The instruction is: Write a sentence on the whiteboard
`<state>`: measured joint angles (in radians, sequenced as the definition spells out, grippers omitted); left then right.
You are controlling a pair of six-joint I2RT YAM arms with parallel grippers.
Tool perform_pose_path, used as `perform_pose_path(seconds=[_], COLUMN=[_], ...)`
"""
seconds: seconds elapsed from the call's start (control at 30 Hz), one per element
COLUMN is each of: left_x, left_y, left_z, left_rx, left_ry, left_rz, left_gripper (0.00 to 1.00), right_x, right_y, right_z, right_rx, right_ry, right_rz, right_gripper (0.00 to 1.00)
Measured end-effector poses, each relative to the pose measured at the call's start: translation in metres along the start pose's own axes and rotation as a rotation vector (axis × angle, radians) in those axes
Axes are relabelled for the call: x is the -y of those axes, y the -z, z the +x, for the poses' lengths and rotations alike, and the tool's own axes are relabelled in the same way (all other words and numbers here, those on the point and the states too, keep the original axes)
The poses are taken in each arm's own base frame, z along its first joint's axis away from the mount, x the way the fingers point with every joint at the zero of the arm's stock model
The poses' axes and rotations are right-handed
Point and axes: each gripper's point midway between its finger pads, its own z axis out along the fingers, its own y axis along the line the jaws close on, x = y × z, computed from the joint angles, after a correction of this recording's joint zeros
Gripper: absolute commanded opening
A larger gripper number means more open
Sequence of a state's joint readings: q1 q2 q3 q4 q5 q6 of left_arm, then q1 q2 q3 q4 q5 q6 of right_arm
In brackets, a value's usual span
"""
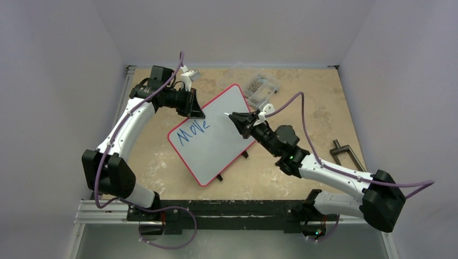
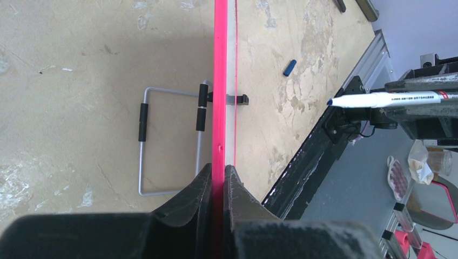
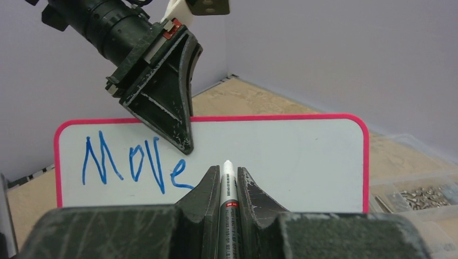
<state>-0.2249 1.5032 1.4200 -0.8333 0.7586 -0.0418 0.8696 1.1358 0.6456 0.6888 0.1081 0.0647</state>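
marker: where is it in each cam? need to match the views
Top external: marker at centre, poking from the right gripper over the whiteboard.
Left wrist: marker at the right edge, horizontal, blue tip pointing left.
Right wrist: marker at bottom centre, between the gripper's own fingers.
Shared landmark: the whiteboard's red rim, seen in all three.

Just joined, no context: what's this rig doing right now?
The left gripper is clamped on the red rim of the whiteboard, steadying it. The right gripper holds a marker, its tip pointing at the board but clear of it. One blue word, "Move", is on it; the rest is blank.
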Motion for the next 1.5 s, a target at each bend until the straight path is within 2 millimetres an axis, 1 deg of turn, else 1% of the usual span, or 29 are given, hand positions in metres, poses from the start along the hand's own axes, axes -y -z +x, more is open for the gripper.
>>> perform_pose_path(seconds=[0.13,0.37,0.57,0.73,1.17,1.4,1.5], left_x=[0.000,0.002,0.001,0.001,0.001,0.001,0.001], left_y=[0.000,0.002,0.002,0.002,0.002,0.002,0.002], left_z=[0.000,0.001,0.001,0.001,0.001,0.001,0.001], left_rx=[0.000,0.004,0.003,0.003,0.003,0.002,0.003], left_ry=[0.000,-0.004,-0.003,-0.003,-0.003,-0.003,-0.003], left_rz=[0.000,0.000,-0.001,-0.001,-0.001,-0.001,-0.001], left_gripper=[0.00,0.00,0.00,0.00,0.00,0.00,0.00], right_x=[-0.004,0.004,0.003,0.000,-0.011,-0.014,-0.015], right_y=[0.003,0.012,0.013,0.015,0.015,0.013,0.013], right_z=[0.001,0.005,0.006,0.008,0.000,0.008,0.008], right_rx=[0.002,0.007,0.008,0.012,0.047,0.029,0.027], right_ry=[-0.008,-0.031,-0.044,-0.058,-0.082,-0.086,-0.088], right_rz=[-0.036,-0.032,-0.040,-0.065,-0.131,-0.145,-0.153], right_gripper=[0.00,0.00,0.00,0.00,0.00,0.00,0.00])
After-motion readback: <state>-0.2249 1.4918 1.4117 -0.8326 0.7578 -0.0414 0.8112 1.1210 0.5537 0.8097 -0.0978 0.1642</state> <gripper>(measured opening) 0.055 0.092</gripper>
